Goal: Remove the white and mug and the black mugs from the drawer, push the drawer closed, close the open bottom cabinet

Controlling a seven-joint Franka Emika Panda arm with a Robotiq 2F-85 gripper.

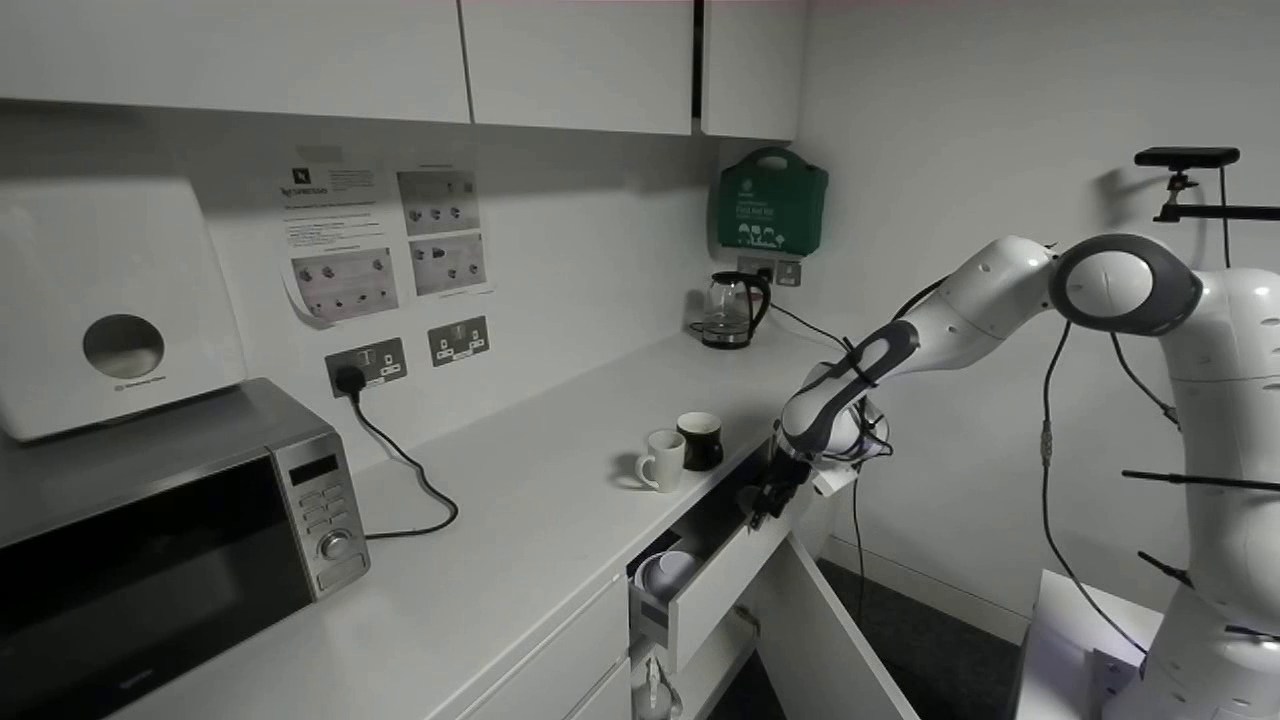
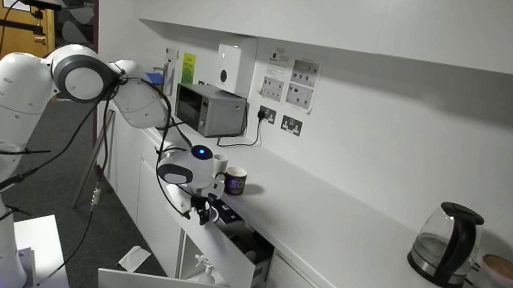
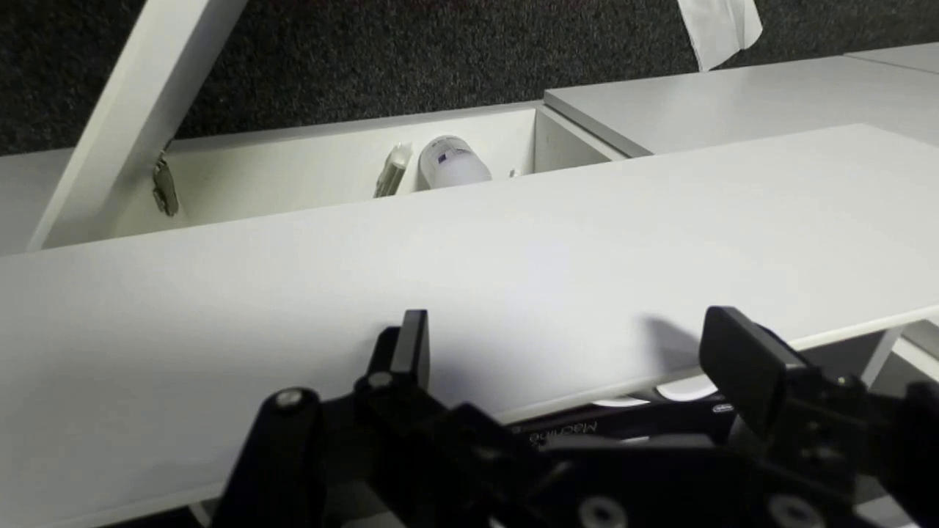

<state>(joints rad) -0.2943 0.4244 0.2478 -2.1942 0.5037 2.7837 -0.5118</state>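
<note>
The white mug [image 1: 664, 460] and the black mug [image 1: 703, 443] stand upright side by side on the counter; both also show in an exterior view, white mug [image 2: 220, 163] and black mug [image 2: 235, 181]. The drawer [image 1: 728, 590] is pulled out, and its front [image 3: 513, 249] fills the middle of the wrist view. The bottom cabinet door [image 1: 815, 630] stands open below it; it shows in the wrist view [image 3: 139, 125] too. My gripper [image 3: 572, 345] is open and empty, over the drawer front near its top edge. I cannot tell whether it touches.
White dishes [image 1: 670, 573] and a black item [image 3: 623, 422] lie in the drawer. A spray bottle [image 3: 453, 163] stands in the cabinet. A microwave [image 1: 180, 500], a kettle [image 2: 448, 246] and a lidded tub [image 2: 499, 283] are on the counter.
</note>
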